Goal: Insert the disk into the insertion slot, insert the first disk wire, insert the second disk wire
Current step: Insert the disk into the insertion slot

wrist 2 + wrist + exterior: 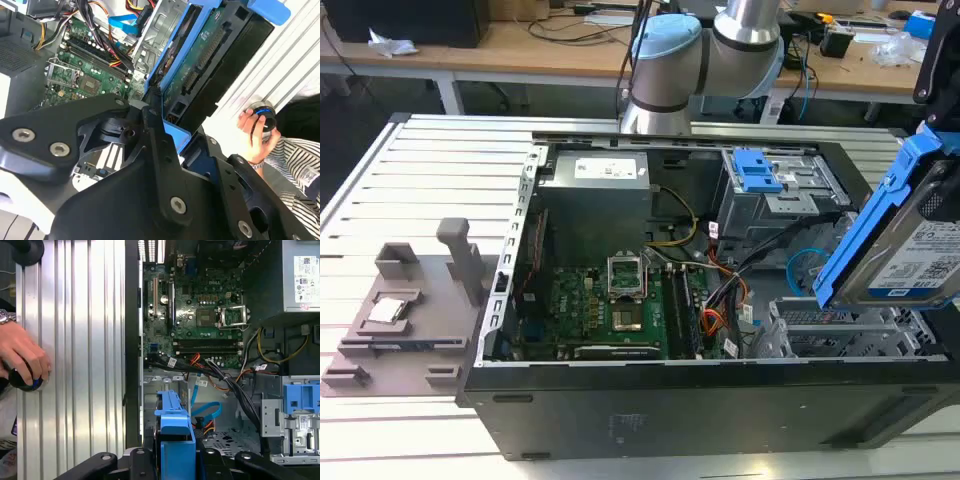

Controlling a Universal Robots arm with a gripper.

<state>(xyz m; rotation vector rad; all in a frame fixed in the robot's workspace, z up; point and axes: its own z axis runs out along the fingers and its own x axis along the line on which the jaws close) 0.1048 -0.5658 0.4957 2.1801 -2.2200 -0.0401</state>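
Black fingers of the gripper are seen closest in both wrist views. They are closed on the bright blue plastic carrier of the disk, a flat rectangular silver hard drive with a white printed label. At the exterior view's right the disk is held steeply tilted over the lower right corner of the open black computer case. It is not yet seated. The insertion slot, a silvery perforated sheet-metal cage with a wide bay, is seen just below it in the lower right of the frame.

The second disk wire, a thin light blue looping cable, is found just beside the disk's lower end, toward the middle of the case. The first disk wire, a thin bundle of orange and red leads, is laid near the green motherboard, to the left of the blue loop. Neither wire is plugged into the disk.

A grey cage topped by a blue clip is located in the upper right of the case. The case is carried by a slatted aluminium table, and a grey plastic fixture plate is placed on it at the exterior view's left. In the first wrist view a dark round knob at the table's edge is held by a person's hand.
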